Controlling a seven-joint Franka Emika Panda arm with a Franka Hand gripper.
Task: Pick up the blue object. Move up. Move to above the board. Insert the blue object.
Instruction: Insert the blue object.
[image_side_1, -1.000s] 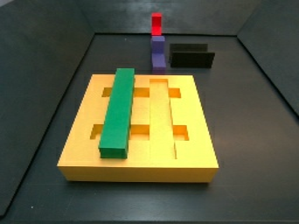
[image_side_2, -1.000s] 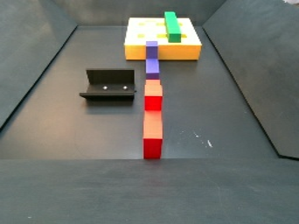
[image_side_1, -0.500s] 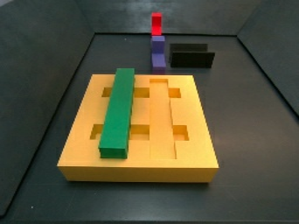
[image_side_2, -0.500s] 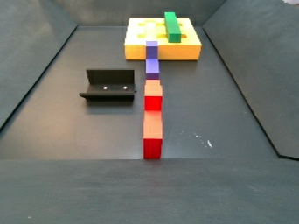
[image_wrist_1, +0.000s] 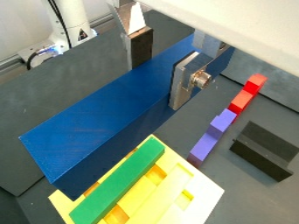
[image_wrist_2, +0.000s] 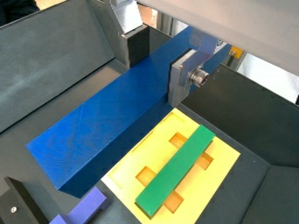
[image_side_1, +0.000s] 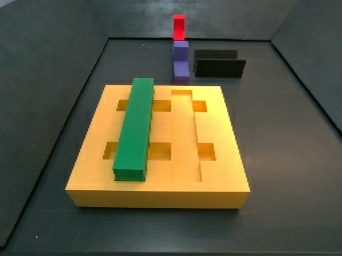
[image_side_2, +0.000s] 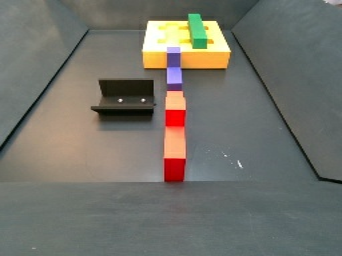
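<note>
In both wrist views my gripper (image_wrist_1: 163, 68) (image_wrist_2: 162, 70) is shut on the blue object (image_wrist_1: 111, 118) (image_wrist_2: 111, 127), a long royal-blue bar clamped between the two silver fingers and held in the air. The board (image_wrist_1: 193, 194) (image_wrist_2: 225, 171), a yellow slab with grooves and square cut-outs, lies below the bar's far end. A green bar (image_wrist_1: 117, 188) (image_wrist_2: 176, 171) lies in one of its grooves. In both side views the board (image_side_1: 214, 130) (image_side_2: 214, 55) and green bar (image_side_1: 135, 125) (image_side_2: 197, 28) show. The gripper and blue object are out of view there.
A purple block (image_side_1: 181, 60) (image_side_2: 174, 65) (image_wrist_1: 211, 138) stands beyond the board, leading a row of red and salmon blocks (image_side_2: 175, 130) (image_wrist_1: 247, 92). The black fixture (image_side_1: 218, 65) (image_side_2: 123, 97) (image_wrist_1: 263, 149) stands beside that row. Dark walls enclose the floor.
</note>
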